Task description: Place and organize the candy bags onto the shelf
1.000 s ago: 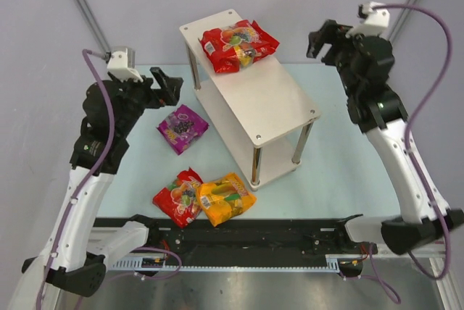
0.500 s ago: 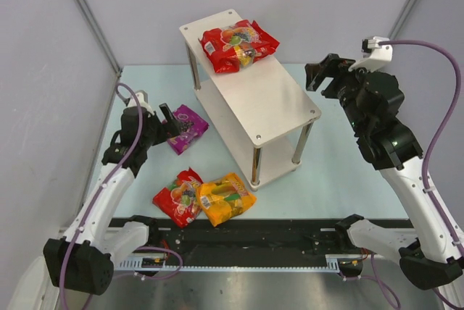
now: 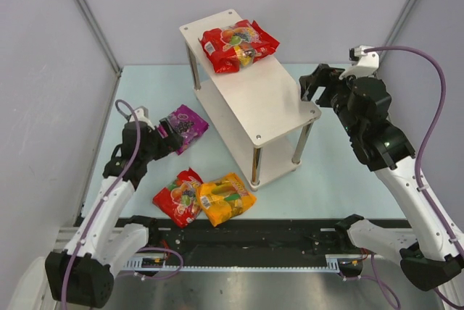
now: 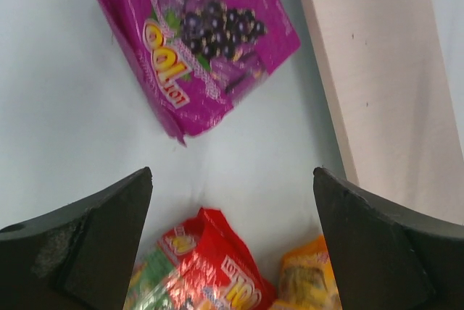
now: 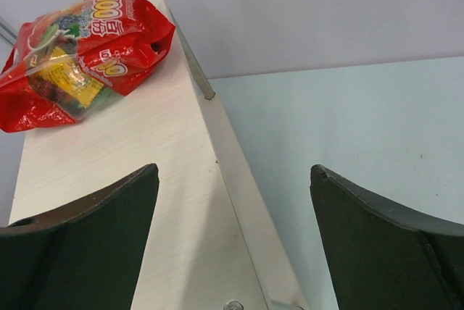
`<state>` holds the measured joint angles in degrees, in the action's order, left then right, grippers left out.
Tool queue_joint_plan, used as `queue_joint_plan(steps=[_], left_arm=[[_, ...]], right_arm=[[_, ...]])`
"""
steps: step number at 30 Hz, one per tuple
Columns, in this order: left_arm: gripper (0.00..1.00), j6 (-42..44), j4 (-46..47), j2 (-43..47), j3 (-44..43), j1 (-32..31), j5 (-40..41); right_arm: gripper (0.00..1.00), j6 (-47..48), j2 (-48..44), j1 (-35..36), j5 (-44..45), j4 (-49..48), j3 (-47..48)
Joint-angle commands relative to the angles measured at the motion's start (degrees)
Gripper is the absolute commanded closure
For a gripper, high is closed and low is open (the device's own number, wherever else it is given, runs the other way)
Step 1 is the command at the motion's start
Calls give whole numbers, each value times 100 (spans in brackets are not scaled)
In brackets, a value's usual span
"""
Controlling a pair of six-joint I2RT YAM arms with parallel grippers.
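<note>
one red bag [image 3: 238,43] already sits at the far end of the shelf [image 3: 264,107] top board. three are left on the tabletop [image 3: 341,165]: purple bag [image 4: 199,56] just left of the shelf, second red bag [image 3: 176,198] and orange-yellow bag [image 3: 226,199] touching each other near the front edge.

left claw [image 4: 232,179] is low, spread wide, nothing in it, aimed at the purple bag. on its wrist cam the bag lies just ahead of the fingertips [image 4: 134,190], not between them. reads as the approach for the purple pick.

next move imo: push forward and down so the fingers straddle the bag's near edge, then close. bag is flat and glossy, so a shallow pinch could slip.

right claw [image 5: 235,179] is spread too, empty, hovering beside the near-right corner of the top board, well clear of the red bag. most of the top board is free for the rest.
</note>
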<state>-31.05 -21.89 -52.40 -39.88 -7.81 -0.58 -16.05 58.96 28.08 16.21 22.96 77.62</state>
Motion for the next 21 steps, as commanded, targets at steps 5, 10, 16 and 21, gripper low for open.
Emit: queue_joint_plan(steps=[5, 10, 16, 21], left_arm=[[3, -121, -1387, 1179, 155, -290, -618], [0, -463, -1616, 926, 182, -1344, -67], [0, -753, -1819, 388, 182, -1794, 988], [0, -982, -1784, 442, 331, -1785, 1647]], right_arm=[[10, -91, -25, 58, -153, -11, -186], [10, -38, -42, 66, -118, -28, -213], [10, -21, -121, 66, -109, 33, -257], [9, -12, -139, 66, -135, 24, -300]])
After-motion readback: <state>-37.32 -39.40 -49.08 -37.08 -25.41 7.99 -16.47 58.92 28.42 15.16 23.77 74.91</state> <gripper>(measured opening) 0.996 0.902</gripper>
